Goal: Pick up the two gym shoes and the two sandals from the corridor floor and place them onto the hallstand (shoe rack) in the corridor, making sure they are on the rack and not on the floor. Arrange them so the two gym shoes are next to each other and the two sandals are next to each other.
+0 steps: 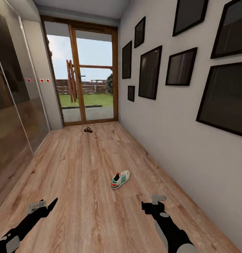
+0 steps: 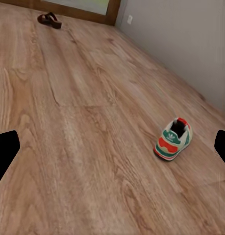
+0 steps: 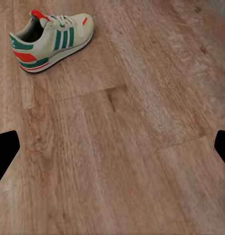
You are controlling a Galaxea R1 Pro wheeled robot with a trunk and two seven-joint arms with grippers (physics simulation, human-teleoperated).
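Holding both arms low over the corridor floor point(image 1: 85, 168), I have my left gripper point(image 1: 43, 205) at about 8 o'clock in the head view and my right gripper point(image 1: 154, 203) at about 5 o'clock; both sets of fingers are spread wide with nothing between them, as the dark tips at the far edges of each wrist view show. Ahead of the right fingers, at roughly 11 o'clock from them, a gym shoe point(image 1: 120, 179) lies on the planks, well apart from both grippers but clearly nearer my right. Its long axis runs from heel at 7 o'clock to toe at 1 o'clock in the head view, heel towards me. I judge the right arm the natural one to reach it, closing across the shoe's narrow width. Far down the corridor at 12 o'clock, by the glass door point(image 1: 82, 73), a dark sandal point(image 1: 87, 130) rests on the floor
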